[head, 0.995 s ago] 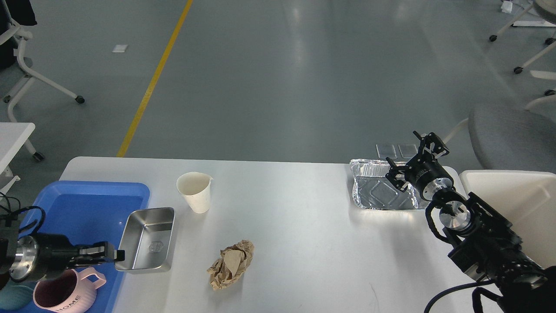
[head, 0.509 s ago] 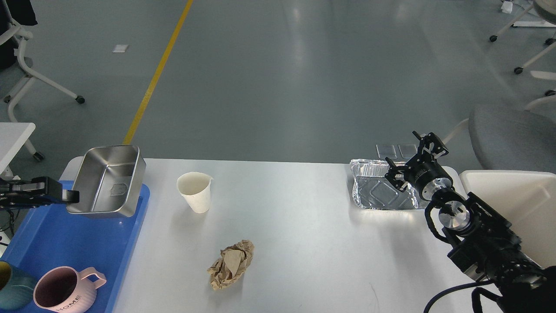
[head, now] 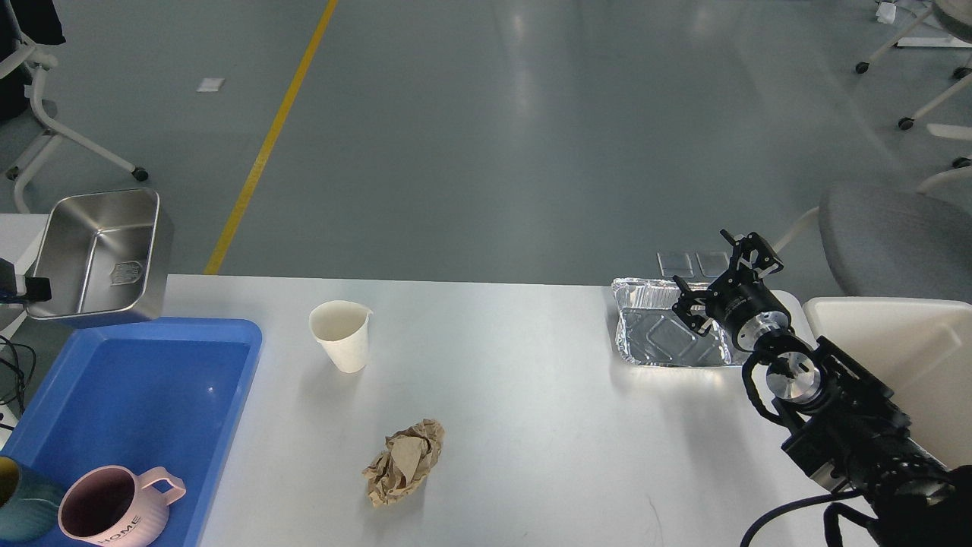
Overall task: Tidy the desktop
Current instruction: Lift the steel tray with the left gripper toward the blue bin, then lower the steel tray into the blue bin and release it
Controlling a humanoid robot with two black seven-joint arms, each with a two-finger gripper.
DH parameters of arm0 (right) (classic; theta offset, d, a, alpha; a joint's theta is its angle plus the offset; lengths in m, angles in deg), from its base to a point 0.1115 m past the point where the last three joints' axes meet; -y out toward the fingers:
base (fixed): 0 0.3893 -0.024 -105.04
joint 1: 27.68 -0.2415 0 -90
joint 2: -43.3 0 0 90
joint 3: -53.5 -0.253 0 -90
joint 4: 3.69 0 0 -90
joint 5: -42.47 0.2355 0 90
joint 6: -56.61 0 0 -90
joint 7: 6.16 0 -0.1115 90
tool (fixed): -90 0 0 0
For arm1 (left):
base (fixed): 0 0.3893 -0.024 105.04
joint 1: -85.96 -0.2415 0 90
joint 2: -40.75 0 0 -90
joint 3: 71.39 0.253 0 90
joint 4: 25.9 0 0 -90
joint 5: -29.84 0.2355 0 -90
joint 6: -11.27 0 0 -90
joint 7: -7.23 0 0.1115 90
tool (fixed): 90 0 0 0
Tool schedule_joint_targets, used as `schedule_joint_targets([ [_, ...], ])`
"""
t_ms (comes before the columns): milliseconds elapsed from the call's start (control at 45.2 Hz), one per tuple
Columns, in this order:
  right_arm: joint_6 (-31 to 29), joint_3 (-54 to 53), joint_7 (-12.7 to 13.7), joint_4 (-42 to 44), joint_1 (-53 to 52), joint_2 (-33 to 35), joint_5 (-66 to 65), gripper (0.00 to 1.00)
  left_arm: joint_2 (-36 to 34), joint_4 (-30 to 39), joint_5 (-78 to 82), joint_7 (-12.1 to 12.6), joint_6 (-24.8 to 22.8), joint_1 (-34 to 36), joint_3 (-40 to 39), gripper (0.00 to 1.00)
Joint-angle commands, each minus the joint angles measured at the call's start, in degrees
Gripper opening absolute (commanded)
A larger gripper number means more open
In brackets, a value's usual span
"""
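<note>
Three loose items: a paper cup (head: 341, 335), a crumpled brown paper ball (head: 404, 461) and a foil tray (head: 668, 333) lie on the desktop (head: 516, 425), which fills the lower middle of the head view.
Desktop: white and wide, between the blue tray (head: 137, 387) at its 9 o'clock edge and the cream bin (head: 904, 357) at its 3 o'clock edge; my guess is that dishes go left and rubbish goes right.
Steel pan (head: 97, 254): held in the air at 10 o'clock, above the far end of the blue tray, tilted so its hollow faces the camera.
Left gripper (head: 23, 289): only a dark tip shows at the frame's edge, meeting the pan's near rim; it looks clamped on that rim, since nothing else carries the pan.
Right gripper (head: 725, 281): fingers spread, nothing between them, poised over the foil tray's right end at 2 o'clock, likely because that tray is nearest the bin.
Blue tray contents: a pink mug (head: 114, 509) and a teal cup (head: 23, 509) at the 7 o'clock corner, leaving the far part free for the pan.
Stage: pan not yet set down; cup, paper ball and foil tray still to clear.
</note>
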Motion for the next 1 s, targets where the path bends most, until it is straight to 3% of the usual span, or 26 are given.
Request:
schedule_joint_targets([
  [0,0.00,0.00,0.03,0.00,0.00,0.15,0.03,1.00,0.76,-5.37,0.06,-0.36,0.46,-0.26,1.95,0.00],
  [376,0.00,0.00,0.03,0.09,0.08,0.33,0.03,1.00,13.58,-25.41,2.87,-0.81,2.22,-0.96,6.17,0.00],
  [641,0.00,0.00,0.03,0.09,0.79,0.59,-0.06,1.00,24.31,-35.26,10.87,-0.81,5.47,-1.22,7.67,0.00],
  [973,0.00,0.00,0.03,0.09,1.14,0.59,0.03,1.00,34.24,-38.08,13.51,-0.54,13.73,-1.22,16.10,0.00],
])
